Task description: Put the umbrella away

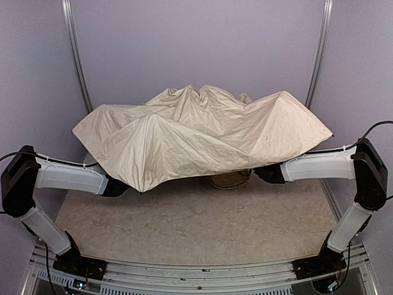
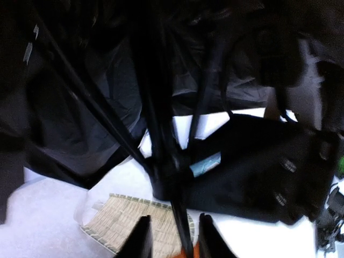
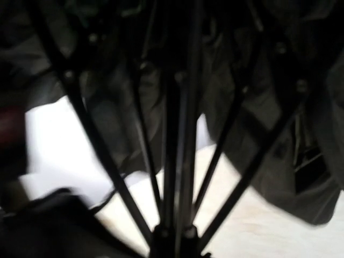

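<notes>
**Jaws.** The left gripper (image 2: pixel 174 220) has its jaws spread, one finger on either side of the thin black shaft (image 2: pixel 161 140). A sliver of light shows beside the rod, so I do not read this as a firm pinch. The right gripper is hidden under the fabric in the top view and lost in shadow in its own wrist view. I cannot tell how its jaws stand.

**Umbrella.** The umbrella (image 1: pixel 202 132) has its cream canopy spread and sagging across the far half of the table (image 1: pixel 184 227). The left arm (image 1: pixel 67 175) reaches in beneath it from the left, and the right arm (image 1: pixel 319 165) from the right.

**Shaft.** In the left wrist view it runs straight away from the jaws, up into the dark of the canopy. In the right wrist view it likewise rises from bottom centre, with ribs (image 3: pixel 102 156) fanning out around it. I judge the long axis to stand roughly upright, between the two wrists. The left arm is the only one I can confirm is astride the shaft.

**Basket.** The woven basket (image 2: pixel 121 226) lies on the table just below the left fingers. In the top view it shows under the canopy's near edge, right of centre.

**Finding.** Any closing or sliding move must stay on the line of the shaft, which already sits between the left jaws.
</notes>
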`<act>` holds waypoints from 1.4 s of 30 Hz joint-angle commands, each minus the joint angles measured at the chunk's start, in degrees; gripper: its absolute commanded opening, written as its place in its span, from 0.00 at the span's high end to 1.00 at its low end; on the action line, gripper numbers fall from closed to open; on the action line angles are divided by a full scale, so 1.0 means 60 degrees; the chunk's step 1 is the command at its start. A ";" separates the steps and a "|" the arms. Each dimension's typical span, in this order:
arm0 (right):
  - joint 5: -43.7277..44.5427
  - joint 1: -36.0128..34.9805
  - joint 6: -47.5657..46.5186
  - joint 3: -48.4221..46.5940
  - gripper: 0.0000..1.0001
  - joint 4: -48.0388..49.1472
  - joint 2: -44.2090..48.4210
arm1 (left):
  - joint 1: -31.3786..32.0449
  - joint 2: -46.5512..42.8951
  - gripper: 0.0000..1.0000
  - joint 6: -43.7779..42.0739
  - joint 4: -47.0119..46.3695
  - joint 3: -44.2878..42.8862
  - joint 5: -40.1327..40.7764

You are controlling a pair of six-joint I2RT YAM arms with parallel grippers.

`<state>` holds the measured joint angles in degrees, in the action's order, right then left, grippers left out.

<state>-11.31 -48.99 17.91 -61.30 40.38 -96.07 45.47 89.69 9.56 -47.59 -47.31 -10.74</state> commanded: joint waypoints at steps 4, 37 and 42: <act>0.0675 0.1206 -0.0015 -0.0180 1.00 0.0497 0.1273 | 0.0480 -0.0065 0.51 -0.1377 0.0053 0.0341 -0.0090; 0.0264 0.1394 -0.9993 -0.1255 1.00 -0.7074 0.2814 | -0.2796 -0.1855 0.38 0.2362 0.0754 0.2493 0.2906; 0.1429 0.0021 -1.0774 -0.1767 1.00 -0.7699 0.1408 | -0.2837 -0.2332 0.37 0.2214 0.0944 0.2772 0.3073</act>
<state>-9.23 -44.47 -40.14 -68.25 -3.88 -82.28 28.69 78.76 23.33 -43.13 -31.79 6.57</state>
